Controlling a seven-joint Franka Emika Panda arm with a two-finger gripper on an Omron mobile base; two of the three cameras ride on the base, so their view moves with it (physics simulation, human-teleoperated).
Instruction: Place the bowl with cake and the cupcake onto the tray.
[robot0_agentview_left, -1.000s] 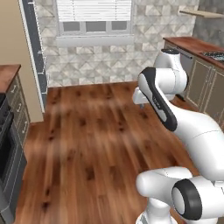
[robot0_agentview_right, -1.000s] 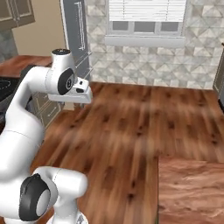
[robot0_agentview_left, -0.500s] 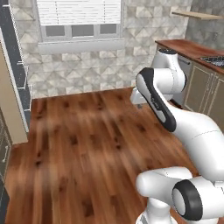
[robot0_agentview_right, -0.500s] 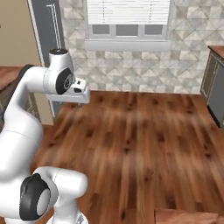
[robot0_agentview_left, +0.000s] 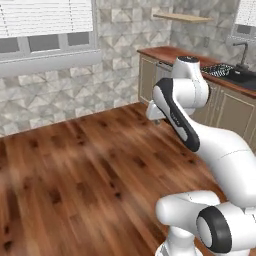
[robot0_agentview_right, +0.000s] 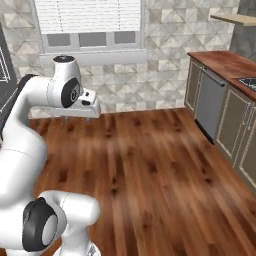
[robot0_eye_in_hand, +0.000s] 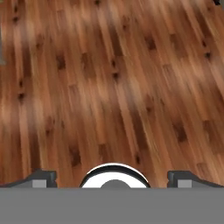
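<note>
The bowl with cake, the cupcake and the tray are out of view. My gripper hangs over bare wooden floor, open, its two dark fingertips far apart with nothing between them. From the base cameras the hand is folded close to the arm's upper joint, pointing down at the floor; it appears again as the hand in the right base view.
A wood-topped counter with grey-brown cabinets runs along the right wall, with a dark sink and faucet. A window with blinds sits in the stone-tiled wall. Wide wooden floor lies ahead.
The whole scene has slid left in both base views, so the base has turned right. The counter and sink have come into view. The arm keeps its folded pose.
</note>
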